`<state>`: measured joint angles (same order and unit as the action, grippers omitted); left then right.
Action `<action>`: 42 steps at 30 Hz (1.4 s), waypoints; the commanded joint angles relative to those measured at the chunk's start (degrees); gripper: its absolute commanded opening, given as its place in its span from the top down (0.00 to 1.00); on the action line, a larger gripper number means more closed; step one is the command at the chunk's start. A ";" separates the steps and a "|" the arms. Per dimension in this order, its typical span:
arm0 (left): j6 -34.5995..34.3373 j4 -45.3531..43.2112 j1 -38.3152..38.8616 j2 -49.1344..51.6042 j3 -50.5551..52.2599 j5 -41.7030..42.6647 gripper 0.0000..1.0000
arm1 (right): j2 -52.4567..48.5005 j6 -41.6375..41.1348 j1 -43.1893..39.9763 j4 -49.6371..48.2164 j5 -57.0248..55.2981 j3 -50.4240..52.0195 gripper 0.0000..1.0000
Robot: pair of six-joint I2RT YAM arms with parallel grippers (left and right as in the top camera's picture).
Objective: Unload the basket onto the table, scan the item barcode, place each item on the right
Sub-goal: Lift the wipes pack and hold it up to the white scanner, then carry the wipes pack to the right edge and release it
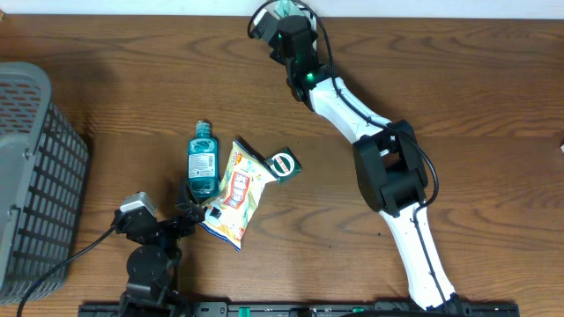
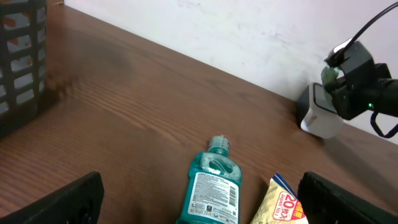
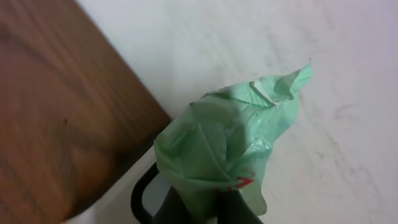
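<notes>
Green packet [image 3: 230,149] — clamped in right gripper [image 3: 211,202] jaws at the tabletop [image 1: 132,53] far edge beside scanner [image 2: 317,115], scan seemingly under way; left gripper [image 1: 189,211] jaws wide, empty, by bottle [image 1: 203,158] — likely awaiting scan.

The right fingers [image 3: 239,210] showed only as dark shapes at the bottom edge, clamped tight on the lower part of a pale green bag [image 3: 224,143]. The bag was thin, crumpled plastic. It stood up from the grip with folds across it and a twisted tip pointing to the upper right. A small red mark [image 3: 244,182] sat near its lower edge, just above the fingers, too little of it visible to read. Behind the bag was a white wall [image 3: 267,43] with faint scuffs. The brown wood-grain counter [image 3: 56,112] filled the left side, its edge running diagonally. A black curved loop [image 3: 138,198] lay beside the bag at the lower left; what it belonged to could not be told.
</notes>
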<state>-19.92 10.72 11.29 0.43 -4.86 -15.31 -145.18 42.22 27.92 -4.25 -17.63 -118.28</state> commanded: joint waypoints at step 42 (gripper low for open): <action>-0.35 1.42 -0.07 -0.09 1.01 -0.35 0.02 | 9.51 -30.75 -34.05 49.18 -29.59 -0.81 0.99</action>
<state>-19.92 10.72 11.29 0.43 -4.86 -15.33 -136.73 23.46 -1.21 42.70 -50.70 -118.76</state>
